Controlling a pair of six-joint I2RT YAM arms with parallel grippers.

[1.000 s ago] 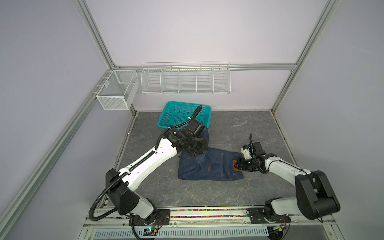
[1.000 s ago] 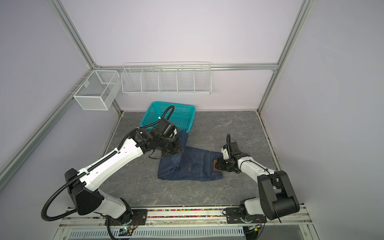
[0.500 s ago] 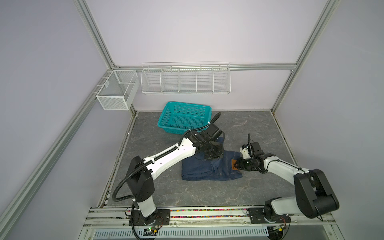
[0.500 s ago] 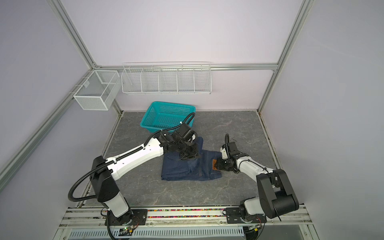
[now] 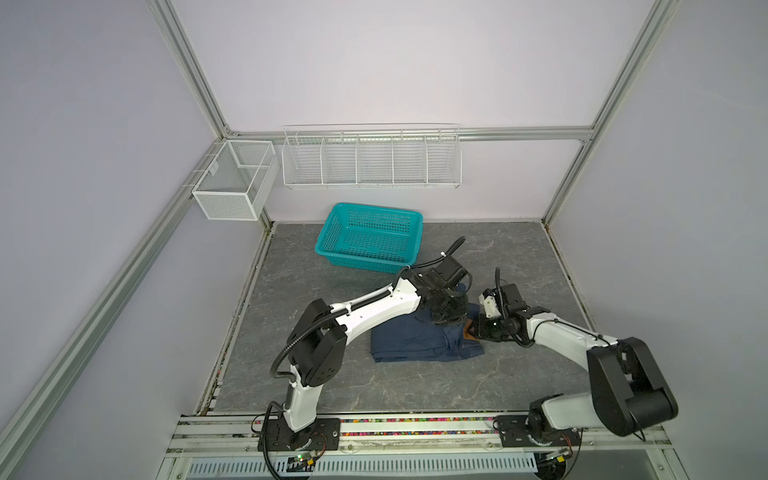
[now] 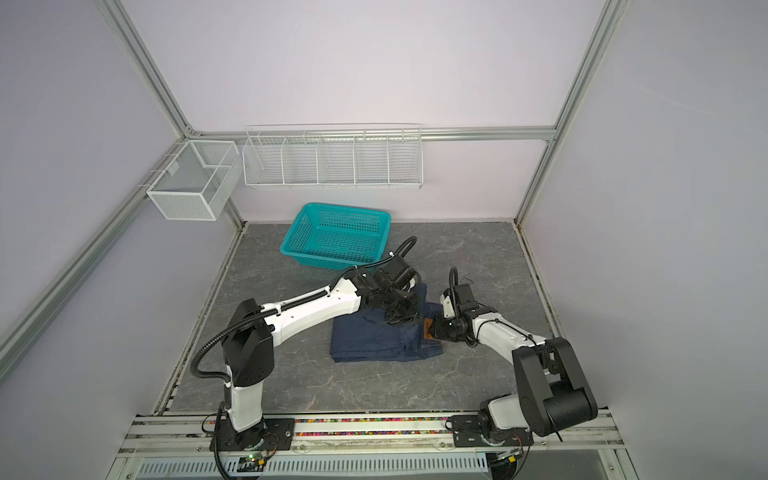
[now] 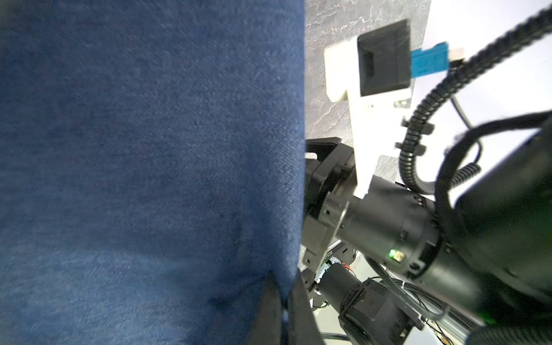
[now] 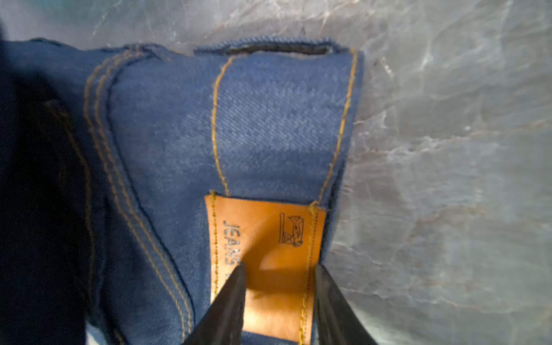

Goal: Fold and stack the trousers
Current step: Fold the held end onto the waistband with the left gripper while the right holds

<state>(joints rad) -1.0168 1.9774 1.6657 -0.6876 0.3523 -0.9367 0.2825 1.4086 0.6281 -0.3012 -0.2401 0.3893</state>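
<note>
Jeans: the jeans (image 5: pixel 419 343) lie on the grey floor at lower centre of both top views, part folded into a rough rectangle, long axis running left to right across the frame, waistband end to the right.
Fold: a lifted flap of denim hangs from the left gripper (image 5: pixel 446 318) above the upper right part of the pile; in the left wrist view this cloth (image 7: pixel 149 167) fills the left two thirds of the frame.
Left gripper: pressed together, pinching the flap's edge; the pinch shows at the bottom centre of the left wrist view (image 7: pixel 283 310).
Right gripper: at the waistband, at the right end of the pile (image 6: pixel 434 330). In the right wrist view its two dark fingers (image 8: pixel 227 301) stand apart astride the tan patch (image 8: pixel 265 254); whether they press down on it or only hover I cannot tell.
Key relation: the pile stretches leftward from the right gripper, and the flap sits just left of that gripper, so the left arm is the nearer one to lay the flap down along the long axis while the right end stays pinned, in my judgement.
Materials: dark navy twill denim, limp, with yellow double stitching; the patch is smooth tan leather printed "JEANS".
Floor: grey marbled, matte.
Basket: a teal slotted plastic basket (image 5: pixel 370 237) stands at upper centre, apart from the pile and with nothing in it.
Risk: the heavy flap may slump and crease if let go too high.
</note>
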